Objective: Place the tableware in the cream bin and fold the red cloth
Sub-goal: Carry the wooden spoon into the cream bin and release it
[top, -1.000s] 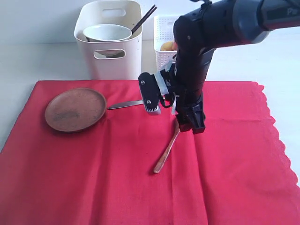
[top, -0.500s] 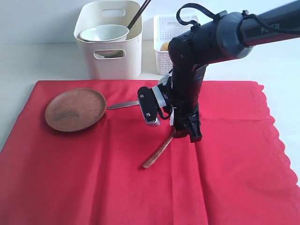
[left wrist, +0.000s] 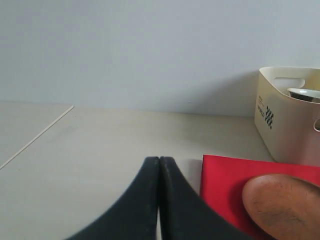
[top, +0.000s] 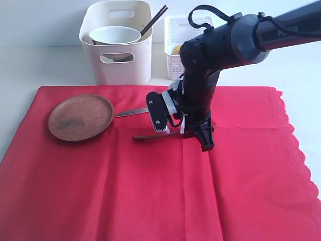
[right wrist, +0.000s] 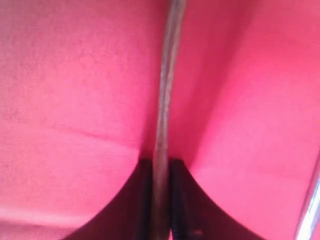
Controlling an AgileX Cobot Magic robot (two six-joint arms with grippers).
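My right gripper [top: 199, 136] is down on the red cloth [top: 150, 191], shut on the handle of the brown wooden spoon [top: 153, 135], which sticks out leftward. In the right wrist view the spoon [right wrist: 165, 90] runs straight out from between the jaws of the right gripper [right wrist: 161, 167]. The brown plate [top: 80, 117] and the steel knife [top: 133, 112] lie on the cloth's left part. The cream bin [top: 125, 65] behind holds the pale bowl [top: 114, 34] and dark chopsticks [top: 154, 20]. My left gripper [left wrist: 159, 161] is shut and empty, beside the cloth [left wrist: 220, 180], the plate [left wrist: 285, 205] and the bin [left wrist: 287, 120].
A white lattice basket [top: 175, 30] stands right of the cream bin with a yellow item [top: 176, 49] inside. The cloth's scalloped edge [top: 296, 145] runs down the right side. Bare pale table [top: 40, 65] surrounds the cloth.
The right gripper has closed on the spoon's handle. The spoon's free end has swung from pointing toward the front edge round to the left.
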